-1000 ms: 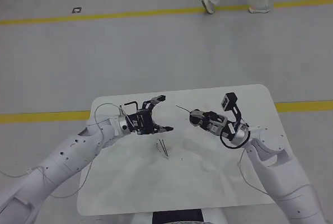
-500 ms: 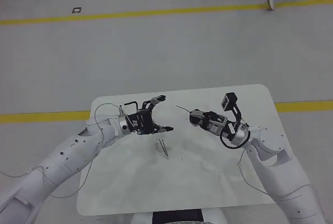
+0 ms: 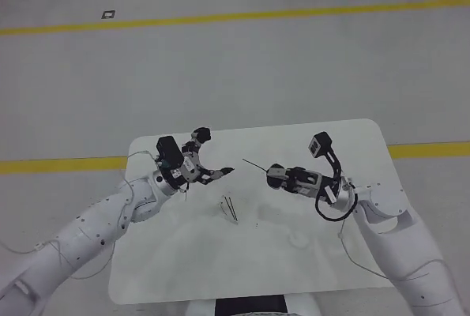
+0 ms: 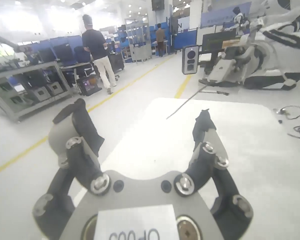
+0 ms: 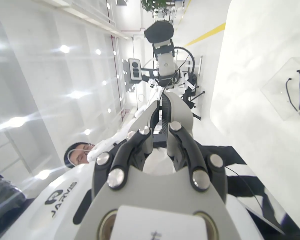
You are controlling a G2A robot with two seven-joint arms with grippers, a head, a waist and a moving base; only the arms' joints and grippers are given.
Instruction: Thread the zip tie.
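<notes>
Zip tie (image 3: 254, 165): clamped between narrow jaws of right gripper (image 3: 272, 175)
Left gripper (image 3: 215, 152): jaws wide, tie's tip just outside

The left tool (image 3: 214, 152) now sits farther from the middle of the tabletop (image 3: 298, 261) than a second ago, rolled to a new angle. The right tool (image 3: 271, 175), gripping the zip tie (image 3: 254, 165), sits slightly nearer the robot.

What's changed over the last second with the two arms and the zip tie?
The left gripper drew back toward its own side and rolled at the wrist, jaws open throughout. The right gripper, shut on the zip tie, shifted slightly toward the robot. The spare ties on the table stayed put.
</notes>
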